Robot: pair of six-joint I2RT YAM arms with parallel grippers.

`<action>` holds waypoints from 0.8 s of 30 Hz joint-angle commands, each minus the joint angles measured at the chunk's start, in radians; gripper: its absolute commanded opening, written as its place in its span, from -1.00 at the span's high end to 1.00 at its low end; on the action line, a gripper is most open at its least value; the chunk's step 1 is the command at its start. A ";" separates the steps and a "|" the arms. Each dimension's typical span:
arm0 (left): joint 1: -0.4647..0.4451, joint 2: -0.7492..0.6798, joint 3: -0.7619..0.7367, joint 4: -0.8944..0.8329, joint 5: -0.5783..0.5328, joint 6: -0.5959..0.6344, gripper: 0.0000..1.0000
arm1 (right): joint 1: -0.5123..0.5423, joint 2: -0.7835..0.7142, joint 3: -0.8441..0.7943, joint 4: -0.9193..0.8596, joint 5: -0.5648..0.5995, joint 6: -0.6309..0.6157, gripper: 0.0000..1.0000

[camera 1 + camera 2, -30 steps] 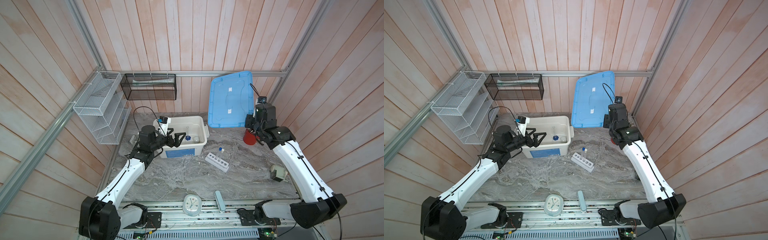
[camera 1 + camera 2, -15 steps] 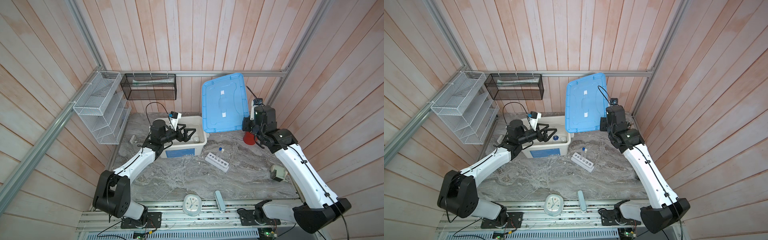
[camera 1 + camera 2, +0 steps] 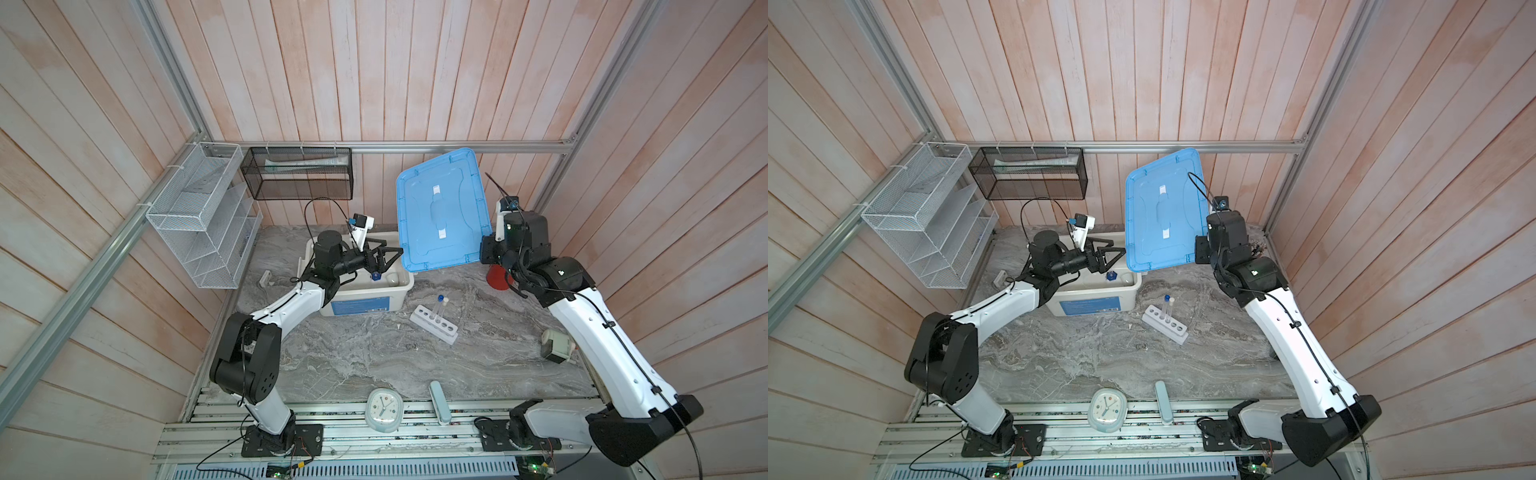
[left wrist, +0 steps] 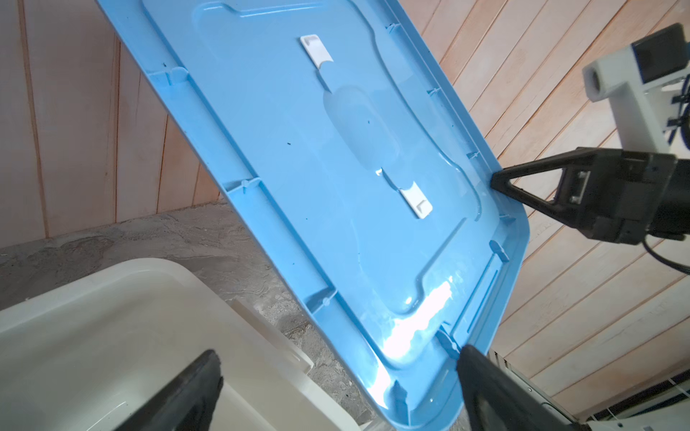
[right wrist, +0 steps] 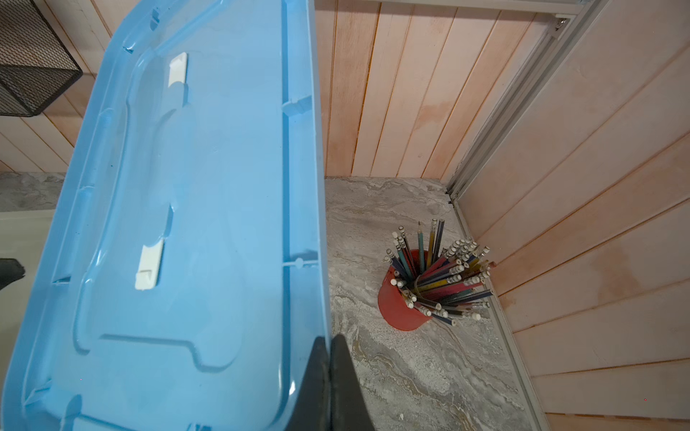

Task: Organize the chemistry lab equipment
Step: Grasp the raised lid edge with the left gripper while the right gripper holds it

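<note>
Lifted off back wall (image 3: 374, 104) and swung toward the bin: blue lid (image 3: 440, 212).

Hangs tilted in the air now just as a second ago, pinched at one rim by right gripper (image 5: 330, 377), fingers pressed together on the plastic. Over white bin (image 3: 361, 305), left gripper (image 3: 390, 258), fingers spread wide on nothing, closer to the lid's low edge than before. Reads as closing-up under way, likely a two-handed seating next, though rack and tubes sit outside the bin. Counted, large to small: one lid; one bin; one six-hole rack (image 3: 434, 325) on table (image 3: 374, 357) just beside the bin; two tubes (image 3: 439, 307) upright in it, blue cap and white cap; one blue-based vessel (image 3: 376, 275) inside the bin; one small pale dish (image 3: 392, 281) next to it.
</note>
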State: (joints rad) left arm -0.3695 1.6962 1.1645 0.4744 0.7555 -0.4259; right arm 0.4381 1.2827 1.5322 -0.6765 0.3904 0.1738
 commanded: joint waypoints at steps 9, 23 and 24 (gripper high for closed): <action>-0.024 0.100 0.136 0.095 0.109 -0.082 -1.00 | 0.025 -0.003 0.027 0.049 -0.040 0.010 1.00; -0.039 0.077 0.151 0.139 0.181 -0.113 -0.80 | 0.033 0.006 -0.018 0.093 -0.050 0.003 1.00; -0.039 0.074 0.152 0.134 0.181 -0.113 -0.77 | 0.033 0.003 -0.029 0.102 -0.052 0.003 1.00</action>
State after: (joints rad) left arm -0.4023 1.7935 1.2865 0.5838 0.9089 -0.5396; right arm 0.4641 1.2930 1.5246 -0.6422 0.3458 0.1738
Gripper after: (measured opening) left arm 0.897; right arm 0.050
